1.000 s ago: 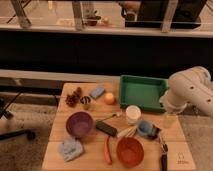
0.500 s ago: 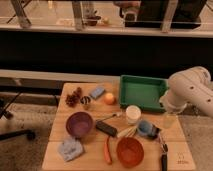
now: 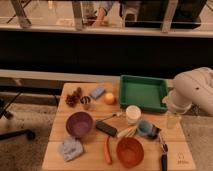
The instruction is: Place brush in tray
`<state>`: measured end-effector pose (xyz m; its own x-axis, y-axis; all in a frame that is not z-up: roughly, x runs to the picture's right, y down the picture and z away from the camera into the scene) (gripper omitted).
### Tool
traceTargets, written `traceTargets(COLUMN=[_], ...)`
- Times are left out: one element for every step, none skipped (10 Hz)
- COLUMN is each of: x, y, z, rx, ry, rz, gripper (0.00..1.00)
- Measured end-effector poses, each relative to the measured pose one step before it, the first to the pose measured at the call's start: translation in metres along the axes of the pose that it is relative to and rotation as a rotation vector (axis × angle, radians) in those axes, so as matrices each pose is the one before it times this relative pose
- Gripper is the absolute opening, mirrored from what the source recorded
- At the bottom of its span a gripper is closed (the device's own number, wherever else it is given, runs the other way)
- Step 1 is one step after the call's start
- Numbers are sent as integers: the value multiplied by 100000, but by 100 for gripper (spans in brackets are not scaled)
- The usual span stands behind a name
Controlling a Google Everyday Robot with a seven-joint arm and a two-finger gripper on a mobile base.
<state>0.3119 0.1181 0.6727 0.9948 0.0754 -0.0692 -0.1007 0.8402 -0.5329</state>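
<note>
The green tray (image 3: 142, 92) sits at the back right of the wooden table (image 3: 60, 130), and nothing shows inside it. The brush (image 3: 163, 156) lies at the front right corner, its black handle pointing toward the front edge. Its head is near the blue cup (image 3: 145, 128). My white arm (image 3: 195, 90) comes in from the right edge. The gripper (image 3: 172, 116) hangs just right of the tray's front right corner, above the table and behind the brush. It holds nothing that I can see.
Also on the table are a purple bowl (image 3: 79, 123), an orange bowl (image 3: 130, 151), a white cup (image 3: 133, 114), a flat black bar (image 3: 106, 128), an orange stick (image 3: 107, 150), an orange fruit (image 3: 109, 98), a blue sponge (image 3: 97, 92) and a grey cloth (image 3: 70, 148). A dark counter runs behind.
</note>
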Motion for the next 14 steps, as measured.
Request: traceTargets(x=[646,836,817,440,220,90,388,301,45,-128,-109,84,76,0], y=[280,507,531,365,372,378,401,510,480,350,467,510,543,213], z=[49,77,179,308,521,457,389,327,539,479,590,517,527,412], rx=[-37,-215,-304,-356,-497,-502,-196,-274,-579,-478,-539,-439,-119,151], ry=[-184,-479,-324,-250,-435,-777,-295,-915,-1013,-768,-447,-199,-464,-395], rz=[631,1154,1539,985,1426,1525,1624,2150,1743,981,775,858,1119,600], gripper=[80,80,80,80,80,80,80,80,80,80,80,80,80,80])
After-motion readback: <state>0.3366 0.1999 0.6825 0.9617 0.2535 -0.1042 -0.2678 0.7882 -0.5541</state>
